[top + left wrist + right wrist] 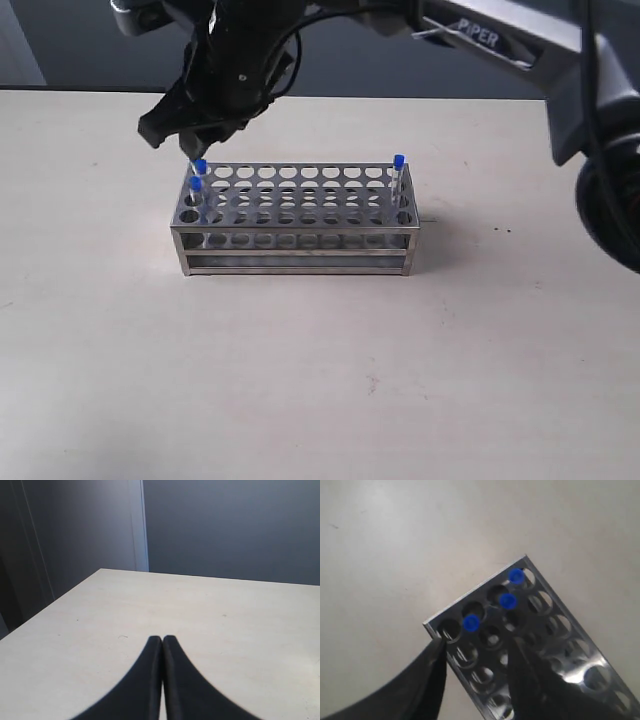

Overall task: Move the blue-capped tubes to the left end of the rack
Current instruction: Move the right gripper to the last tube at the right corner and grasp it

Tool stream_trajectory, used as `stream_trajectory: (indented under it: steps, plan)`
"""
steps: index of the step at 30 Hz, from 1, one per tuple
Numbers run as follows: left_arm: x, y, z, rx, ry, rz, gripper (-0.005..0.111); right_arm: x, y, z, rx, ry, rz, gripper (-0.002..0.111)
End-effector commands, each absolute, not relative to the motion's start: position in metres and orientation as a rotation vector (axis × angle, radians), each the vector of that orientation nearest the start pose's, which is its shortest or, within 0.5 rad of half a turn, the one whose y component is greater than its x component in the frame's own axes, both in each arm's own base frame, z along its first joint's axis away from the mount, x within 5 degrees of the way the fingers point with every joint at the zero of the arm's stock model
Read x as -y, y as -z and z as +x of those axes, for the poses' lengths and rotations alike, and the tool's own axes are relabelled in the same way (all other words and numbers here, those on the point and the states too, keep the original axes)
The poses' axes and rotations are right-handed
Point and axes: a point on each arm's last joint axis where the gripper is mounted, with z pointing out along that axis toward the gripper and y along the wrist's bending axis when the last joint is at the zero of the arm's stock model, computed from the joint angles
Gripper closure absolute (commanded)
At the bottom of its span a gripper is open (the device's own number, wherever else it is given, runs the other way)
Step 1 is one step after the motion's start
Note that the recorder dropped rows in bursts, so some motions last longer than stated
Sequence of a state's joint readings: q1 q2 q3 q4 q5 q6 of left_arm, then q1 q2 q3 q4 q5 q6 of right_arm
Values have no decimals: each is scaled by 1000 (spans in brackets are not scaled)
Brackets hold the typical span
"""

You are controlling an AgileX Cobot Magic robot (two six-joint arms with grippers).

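Your right gripper [476, 642] hangs spread above three blue-capped tubes [471, 623] at the left end of the rack [300, 232]; left gripper [162, 640] pressed together.

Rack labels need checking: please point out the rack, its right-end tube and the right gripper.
rack [300, 231], exterior view, front upper rail.
right-end tube [399, 161], exterior view, its blue cap.
right gripper [476, 647], right wrist view, midway between the open fingertips.

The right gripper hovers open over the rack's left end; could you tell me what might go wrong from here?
1. The right gripper hangs open over the rack, close to three blue-capped tubes; lifting away askew could clip a cap and tilt a tube.
2. A fourth tube stands at the opposite end; a low sweep toward it could bump the rack.
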State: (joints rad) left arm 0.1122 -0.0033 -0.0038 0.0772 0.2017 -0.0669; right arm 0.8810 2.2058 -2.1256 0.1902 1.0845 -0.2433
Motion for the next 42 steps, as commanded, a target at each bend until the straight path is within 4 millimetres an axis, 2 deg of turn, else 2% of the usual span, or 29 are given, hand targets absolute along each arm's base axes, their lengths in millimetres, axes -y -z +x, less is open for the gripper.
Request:
stream_trajectory:
  steps: [1,5,9,12,21,30,37,42]
  plan:
    - [-7,-196,56,-1672,-93,-98,106,-355,-296,313,-2378,-143,-1284,69]
    - [-7,-196,56,-1672,-93,-98,106,-328,-301,337,-2401,78,-1141,69]
    - [-7,-196,56,-1672,-93,-98,106,-303,-283,355,-2514,82,-1058,69]
    - [-7,-196,56,-1672,-93,-98,106,-291,-267,361,-2595,76,-1034,69]
    - [-7,-196,56,-1672,-93,-98,106,-274,-235,361,-2696,178,-1046,69]
    - [-7,-196,56,-1672,-93,-98,106,-256,-231,372,-2735,187,-987,69]
    - [-7,-196,56,-1672,-93,-98,106,-258,-230,371,-2755,141,-976,69]
    - [-7,-196,56,-1672,-93,-98,106,-260,-214,373,-2789,145,-987,69]
